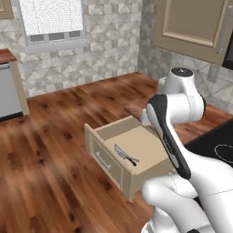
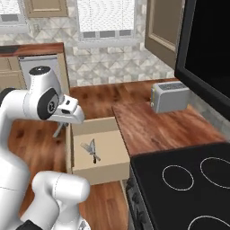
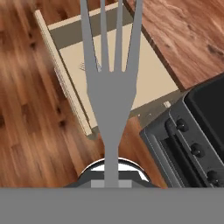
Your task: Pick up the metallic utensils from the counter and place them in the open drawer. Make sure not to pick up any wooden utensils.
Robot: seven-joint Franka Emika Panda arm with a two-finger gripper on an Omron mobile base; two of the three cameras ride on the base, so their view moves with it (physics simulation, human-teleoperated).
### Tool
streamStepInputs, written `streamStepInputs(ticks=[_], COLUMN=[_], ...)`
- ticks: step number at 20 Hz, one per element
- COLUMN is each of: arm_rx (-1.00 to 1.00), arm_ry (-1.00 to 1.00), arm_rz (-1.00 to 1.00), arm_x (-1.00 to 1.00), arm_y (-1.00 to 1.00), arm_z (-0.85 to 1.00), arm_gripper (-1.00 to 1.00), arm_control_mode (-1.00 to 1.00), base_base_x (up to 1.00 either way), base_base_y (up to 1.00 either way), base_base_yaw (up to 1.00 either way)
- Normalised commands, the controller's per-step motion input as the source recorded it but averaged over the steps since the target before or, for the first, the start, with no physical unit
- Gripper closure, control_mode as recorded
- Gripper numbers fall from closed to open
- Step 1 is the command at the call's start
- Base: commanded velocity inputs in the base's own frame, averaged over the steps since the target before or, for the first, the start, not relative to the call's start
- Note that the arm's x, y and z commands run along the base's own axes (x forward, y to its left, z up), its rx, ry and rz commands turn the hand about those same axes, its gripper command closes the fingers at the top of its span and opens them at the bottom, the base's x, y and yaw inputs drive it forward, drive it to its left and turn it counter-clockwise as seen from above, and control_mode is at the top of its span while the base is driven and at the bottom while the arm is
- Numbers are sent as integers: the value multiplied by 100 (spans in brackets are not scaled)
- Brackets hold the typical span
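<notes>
A silver-grey fork [image 3: 111,87] rises tines-up through the hand view, and my gripper [image 3: 111,175] is shut on its handle. In the right base view the hand hovers above the far front corner of the open drawer [image 2: 110,157], with the fork [image 2: 59,130] hanging below it. The beige drawer [image 1: 103,160] holds a black-handled knife and a second fork [image 1: 126,154], lying together [image 2: 92,151]. The drawer's floor [image 3: 151,78] lies below the held fork. The reddish-brown counter [image 2: 157,126] runs beside the drawer. The wooden utensils are out of view.
A silver toaster [image 2: 169,97] stands at the back of the counter. A black stove [image 2: 188,179] with knobs [image 3: 194,148] adjoins the drawer. Wood floor [image 1: 45,159] spreads in front. A dishwasher [image 1: 9,91] stands at the far left.
</notes>
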Motion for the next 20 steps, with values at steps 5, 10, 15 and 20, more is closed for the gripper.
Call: streamStepInputs(ticks=[5,10,15,20], arm_rx=[0,0,0,0], arm_ry=[0,0,0,0], arm_rz=[0,0,0,0], arm_x=[0,0,0,0], arm_y=[0,0,0,0], arm_z=[0,0,0,0], arm_gripper=[100,100,100,100], arm_control_mode=[100,100,100,100], base_base_x=[26,16,42,1], base_base_y=[-46,-39,-17,-2], base_base_yaw=[26,32,27,4])
